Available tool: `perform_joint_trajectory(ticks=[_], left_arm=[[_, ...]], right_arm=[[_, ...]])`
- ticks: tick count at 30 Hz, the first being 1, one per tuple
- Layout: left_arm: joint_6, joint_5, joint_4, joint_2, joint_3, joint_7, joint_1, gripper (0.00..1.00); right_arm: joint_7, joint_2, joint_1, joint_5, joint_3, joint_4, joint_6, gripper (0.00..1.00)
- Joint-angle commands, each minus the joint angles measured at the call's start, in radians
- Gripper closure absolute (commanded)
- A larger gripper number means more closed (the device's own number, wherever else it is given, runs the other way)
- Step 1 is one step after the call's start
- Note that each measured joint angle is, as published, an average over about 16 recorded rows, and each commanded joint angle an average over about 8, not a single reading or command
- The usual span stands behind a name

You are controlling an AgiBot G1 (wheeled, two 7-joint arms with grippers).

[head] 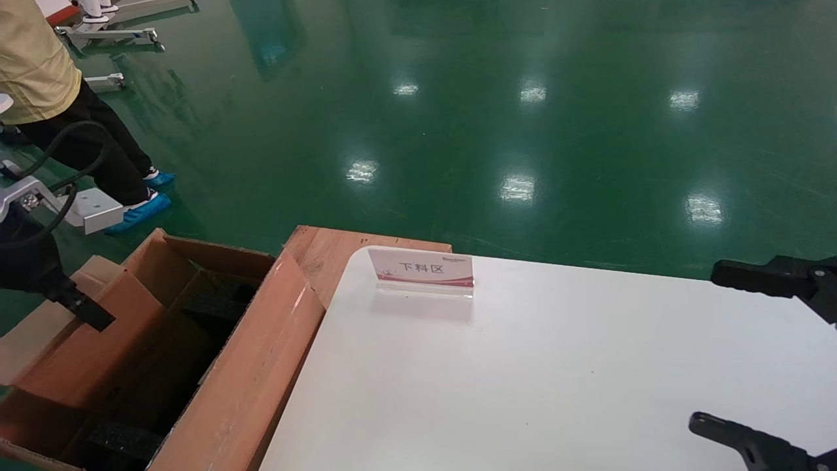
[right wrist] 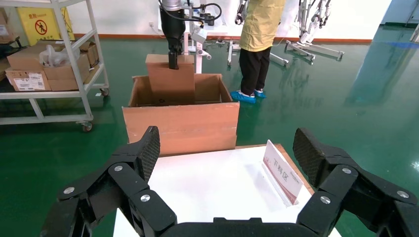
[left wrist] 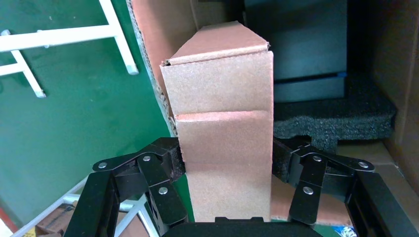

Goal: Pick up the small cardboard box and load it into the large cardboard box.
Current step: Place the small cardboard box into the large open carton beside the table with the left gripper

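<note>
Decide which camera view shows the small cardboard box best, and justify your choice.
The left wrist view: the small cardboard box fills the middle, clamped between the left tool. The head view shows it partly inside the large cardboard box. The right wrist view shows it far off, its lower end hidden in the carton, beyond the open right tool.

Right gripper point(right wrist: 227, 163) fingers spread wide over white table point(right wrist: 207, 182). Far side: left gripper point(right wrist: 173, 61) clamps the small cardboard box point(right wrist: 170, 81), held upright partly inside the large cardboard box point(right wrist: 180, 126).
</note>
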Motion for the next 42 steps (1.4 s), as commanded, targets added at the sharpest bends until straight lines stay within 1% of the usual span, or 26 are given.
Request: perform_joint_trajectory(ticks=[1, 10, 21, 30, 39, 40, 42], left_arm=[[-0.007, -0.004, 0.017, 0.006, -0.002, 0.008, 0.01, 1.0], [-0.048, -0.029, 0.106, 0.032, -0.014, 0.065, 0.069, 1.0], [-0.076, -0.076, 0.229, 0.055, -0.025, 0.128, 0.165, 1.0], [-0.101, -0.122, 0.34, 0.072, -0.037, 0.175, 0.261, 1.0], [-0.122, -0.182, 0.47, 0.099, -0.057, 0.23, 0.379, 1.0], [-0.122, -0.187, 0.484, 0.103, -0.059, 0.237, 0.39, 0.98], [-0.122, -0.196, 0.507, 0.111, -0.063, 0.248, 0.408, 0.74]], right_arm=[[0.0, 0.0, 0.0, 0.0, 0.0, 0.0, 0.0, 0.0], [0.0, 0.0, 0.0, 0.0, -0.001, 0.0, 0.0, 0.0], [-0.001, 0.0, 0.0, 0.001, -0.001, 0.0, 0.001, 0.0], [-0.001, 0.001, 0.0, 0.001, -0.002, 0.0, 0.001, 0.0], [-0.001, 0.001, 0.0, 0.001, -0.002, 0.0, 0.001, 0.0], [-0.001, 0.001, 0.0, 0.002, -0.002, 0.0, 0.001, 0.0], [-0.001, 0.001, 0.0, 0.002, -0.002, 0.0, 0.001, 0.0]])
